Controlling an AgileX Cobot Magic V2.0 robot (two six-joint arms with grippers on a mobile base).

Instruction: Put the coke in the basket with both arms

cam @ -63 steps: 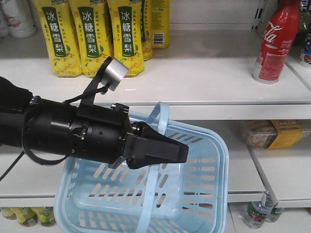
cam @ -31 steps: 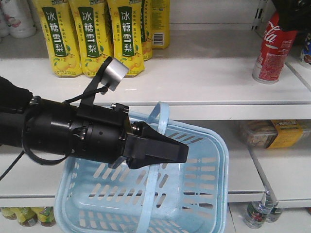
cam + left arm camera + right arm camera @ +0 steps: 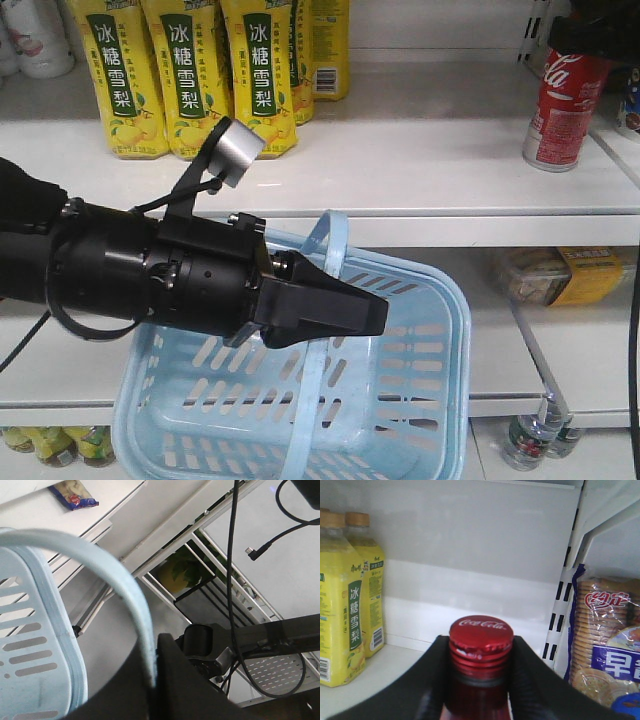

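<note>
Mostly red, the coke stands near the right end of the upper shelf, close to its front edge, with bare white board between it and the yellow bottles marked 冰糖雪梨. We read "Coca-Cola" on its cap, where the right gripper has 1 finger at each side of the neck; we cannot tell if they pinch. Below the shelf lip, the left gripper is clamped on 1 handle of the basket.
</note>
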